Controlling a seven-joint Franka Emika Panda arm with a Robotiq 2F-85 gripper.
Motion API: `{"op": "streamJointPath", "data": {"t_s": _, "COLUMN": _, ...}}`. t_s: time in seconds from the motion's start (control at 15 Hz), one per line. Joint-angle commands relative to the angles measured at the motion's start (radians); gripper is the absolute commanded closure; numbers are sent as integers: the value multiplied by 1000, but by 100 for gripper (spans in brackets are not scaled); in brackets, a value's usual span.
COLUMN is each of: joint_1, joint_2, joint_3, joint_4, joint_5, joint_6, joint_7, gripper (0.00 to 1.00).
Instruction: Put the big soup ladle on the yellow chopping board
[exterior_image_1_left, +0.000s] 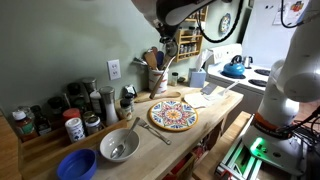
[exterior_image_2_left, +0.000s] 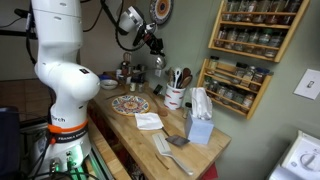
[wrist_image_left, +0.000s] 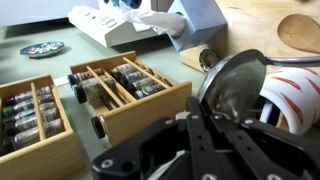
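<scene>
Wrist view puts the big soup ladle (wrist_image_left: 238, 85) in the gripper (exterior_image_2_left: 153, 44), clear of the striped utensil cup (wrist_image_left: 292, 95). The fingers are nearly closed. The lift has cleared that cup, but the ladle is not yet on the yellow chopping board.

The wooden counter (exterior_image_1_left: 215, 112) carries the yellow chopping board (exterior_image_1_left: 172, 114) near its middle; a pale bowl (exterior_image_1_left: 118, 146) sits just beside a blue bowl (exterior_image_1_left: 77, 164); jars (exterior_image_1_left: 75, 126) crowd the back.
</scene>
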Motion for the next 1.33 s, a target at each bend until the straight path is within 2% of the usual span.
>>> {"op": "streamJointPath", "data": {"t_s": 0.0, "joint_1": -34, "joint_2": -175, "joint_3": -22, "joint_4": -236, "joint_5": 44, "joint_6": 162, "joint_7": 91, "gripper": 99}}
{"op": "streamJointPath", "data": {"t_s": 0.13, "joint_1": -48, "joint_2": -204, "joint_3": -37, "joint_4": -314, "joint_5": 62, "joint_6": 239, "joint_7": 139, "gripper": 99}}
{"op": "streamJointPath", "data": {"t_s": 0.2, "joint_1": -49, "joint_2": -131, "joint_3": -12, "joint_4": -206, "joint_5": 33, "joint_6": 159, "joint_7": 97, "gripper": 99}}
{"op": "streamJointPath", "data": {"t_s": 0.27, "joint_1": -55, "joint_2": -143, "joint_3": -14, "joint_4": -232, "joint_5": 33, "joint_6": 174, "joint_7": 102, "gripper": 96}}
{"op": "streamJointPath", "data": {"t_s": 0.67, "joint_1": -55, "joint_2": -134, "joint_3": -9, "joint_4": -213, "joint_5": 32, "joint_6": 173, "joint_7": 102, "gripper": 96}}
{"op": "streamJointPath", "data": {"t_s": 0.73, "joint_1": -57, "joint_2": -132, "joint_3": -17, "joint_4": -222, "joint_5": 43, "joint_6": 184, "joint_7": 87, "gripper": 99}}
{"op": "streamJointPath", "data": {"t_s": 1.0, "joint_1": -64, "joint_2": -159, "joint_3": -43, "joint_4": -274, "joint_5": 115, "joint_6": 241, "joint_7": 51, "gripper": 99}}
{"op": "streamJointPath", "data": {"t_s": 1.27, "joint_1": -78, "joint_2": -194, "joint_3": -76, "joint_4": -357, "joint_5": 268, "joint_6": 380, "joint_7": -10, "gripper": 99}}
